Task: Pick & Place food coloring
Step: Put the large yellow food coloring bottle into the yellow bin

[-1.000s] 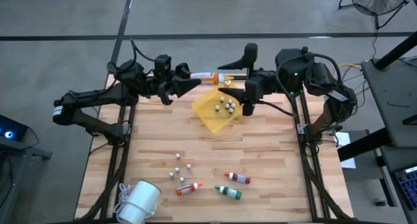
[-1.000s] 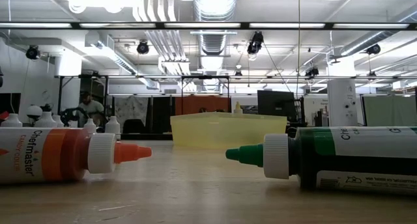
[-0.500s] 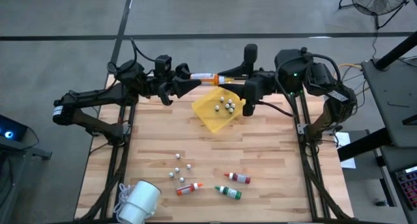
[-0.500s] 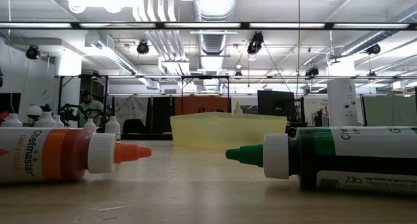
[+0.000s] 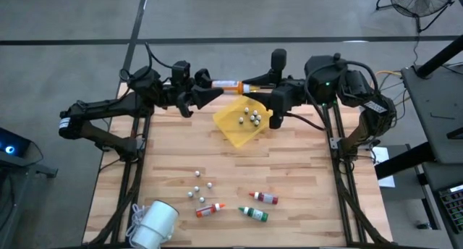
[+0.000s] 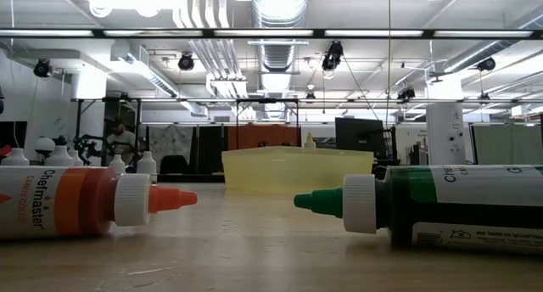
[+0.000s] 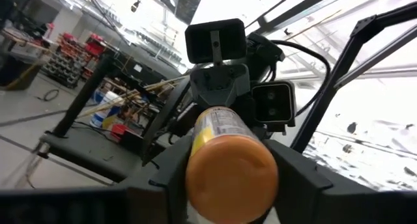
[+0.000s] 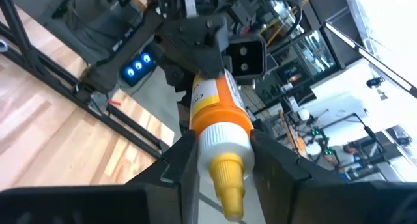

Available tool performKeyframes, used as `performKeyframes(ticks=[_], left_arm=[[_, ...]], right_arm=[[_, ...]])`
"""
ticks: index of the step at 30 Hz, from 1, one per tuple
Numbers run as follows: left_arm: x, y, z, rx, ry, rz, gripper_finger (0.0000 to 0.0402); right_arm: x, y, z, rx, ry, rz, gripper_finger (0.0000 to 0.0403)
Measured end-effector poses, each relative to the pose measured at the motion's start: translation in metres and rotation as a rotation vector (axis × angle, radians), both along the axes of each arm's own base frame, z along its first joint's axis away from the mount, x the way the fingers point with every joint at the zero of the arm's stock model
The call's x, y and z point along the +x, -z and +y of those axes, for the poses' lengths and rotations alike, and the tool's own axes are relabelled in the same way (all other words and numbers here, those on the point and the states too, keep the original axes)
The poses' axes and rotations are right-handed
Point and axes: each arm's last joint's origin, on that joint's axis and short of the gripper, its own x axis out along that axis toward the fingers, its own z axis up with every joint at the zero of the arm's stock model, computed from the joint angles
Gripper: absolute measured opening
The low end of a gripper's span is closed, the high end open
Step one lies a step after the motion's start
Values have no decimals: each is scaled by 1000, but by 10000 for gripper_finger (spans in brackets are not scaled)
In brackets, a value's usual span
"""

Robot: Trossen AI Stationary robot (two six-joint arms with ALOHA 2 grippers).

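Both arms meet above the far edge of the table, just behind the yellow tray (image 5: 239,126), and between them hangs one orange bottle (image 5: 228,84) lying level in the air. This looks like a handover. The left gripper (image 5: 205,85) has its fingers around the bottle's base end; its wrist camera looks straight at the flat orange bottom (image 7: 231,173) wedged between the two dark fingers. The right gripper (image 5: 255,84) has its fingers closed on the neck end — in its wrist view the white collar and yellow tip (image 8: 226,164) poke out toward the camera, flanked tight on both sides. So each end is pinched, and the bottle bridges the gap; my read is that it is held level so that one arm can let go without it dropping.

Why hand over here? The tray sits tilted just in front, with small white bottles (image 5: 251,116) in it, and the right arm is the nearer to it — a likely drop spot, though that is a guess.

Well in front of the tray, near the table's front edge, three more bottles lie on their sides: an orange-capped one (image 5: 210,209), a red one (image 5: 265,197) and a green one (image 5: 255,213). More small white bottles are scattered beside them, and a white cup (image 5: 154,224) lies tipped at the front left corner.
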Motion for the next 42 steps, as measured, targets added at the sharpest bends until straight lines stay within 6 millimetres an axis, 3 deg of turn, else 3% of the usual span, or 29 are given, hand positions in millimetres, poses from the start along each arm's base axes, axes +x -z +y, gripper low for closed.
performKeyframes(ticks=[10,26,42], left_arm=[[-7,-2,-1,46,-27,18,246],[-44,-5,-5,103,-102,144,252],[-45,12,-5,139,-113,328,252]], right_arm=[[-8,3,-2,6,53,51,107],[-16,17,-9,68,162,196,107],[-33,42,-71,307,466,382,107]])
